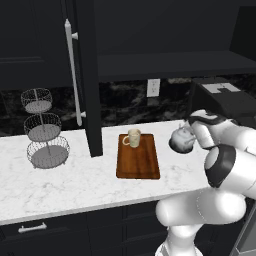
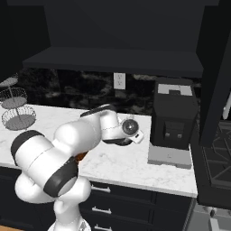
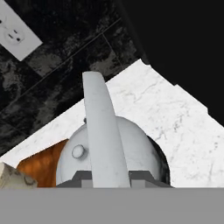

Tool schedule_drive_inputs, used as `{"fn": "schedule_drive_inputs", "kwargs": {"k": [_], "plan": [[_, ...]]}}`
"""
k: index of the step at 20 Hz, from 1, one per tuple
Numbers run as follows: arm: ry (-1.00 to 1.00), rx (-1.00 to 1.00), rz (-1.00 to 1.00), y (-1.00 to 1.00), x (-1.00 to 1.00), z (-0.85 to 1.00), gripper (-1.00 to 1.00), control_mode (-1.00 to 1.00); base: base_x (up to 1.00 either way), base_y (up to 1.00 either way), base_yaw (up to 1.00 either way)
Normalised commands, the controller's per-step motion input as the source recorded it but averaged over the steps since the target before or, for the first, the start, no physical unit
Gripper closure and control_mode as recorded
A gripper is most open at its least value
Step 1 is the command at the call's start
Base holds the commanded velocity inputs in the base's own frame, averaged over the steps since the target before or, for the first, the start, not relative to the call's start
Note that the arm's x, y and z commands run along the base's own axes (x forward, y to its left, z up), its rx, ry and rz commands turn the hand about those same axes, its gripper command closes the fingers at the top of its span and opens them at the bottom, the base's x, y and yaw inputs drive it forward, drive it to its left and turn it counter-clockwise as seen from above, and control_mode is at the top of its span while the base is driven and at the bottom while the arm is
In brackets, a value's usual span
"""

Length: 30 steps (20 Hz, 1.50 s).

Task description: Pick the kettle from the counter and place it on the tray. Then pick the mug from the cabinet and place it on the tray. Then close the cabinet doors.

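Note:
The silvery kettle (image 1: pixel 180 141) sits tilted just right of the tray (image 1: pixel 140 164), over the counter (image 1: pixel 75 180). My gripper (image 1: pixel 188 132) is shut on its arched handle. In the hand view the handle (image 3: pixel 101 127) runs up from between my fingertips (image 3: pixel 78 177), with the kettle's dome (image 3: pixel 135 148) below it and my gripper (image 3: pixel 105 175) clamped at its base. In the right base view the kettle's dark lower body shows. The cream mug (image 1: pixel 133 137) stands on the tray's far end. The cabinet (image 1: pixel 170 65) is open, with its left door (image 1: pixel 87 75) swung out.
A three-tier wire basket (image 1: pixel 44 131) stands on the counter at the left. A black appliance (image 2: pixel 173 118) sits close to the right of the kettle. A wall outlet (image 1: pixel 153 87) is behind the tray. The right cabinet door (image 2: pixel 217 81) hangs open above a stove (image 2: pixel 216 158).

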Motion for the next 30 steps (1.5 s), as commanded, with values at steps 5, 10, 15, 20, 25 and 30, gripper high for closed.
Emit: {"fn": "schedule_drive_inputs", "kwargs": {"k": [5, 10, 15, 20, 25, 30], "plan": [[0.00, -0.02, 0.07, 0.65, -0.16, 0.26, 1.00, -1.00, 0.00, 0.00, 0.00], [0.00, -0.07, 0.09, 0.60, -0.16, 0.35, 1.00, -1.00, 0.00, 0.00, 0.00], [0.01, -0.07, 0.10, 0.47, -0.18, 0.14, 1.00, -1.00, 0.00, 0.00, 0.00], [0.08, -0.07, 0.12, 0.40, -0.15, 0.00, 1.00, -1.00, 0.00, 0.00, 0.00], [0.07, -0.03, 0.15, 0.40, -0.11, 0.00, 1.00, -1.00, 0.00, 0.00, 0.00], [0.07, -0.01, 0.18, 0.32, -0.09, 0.00, 1.00, -1.00, 0.00, 0.00, 0.00]]}}
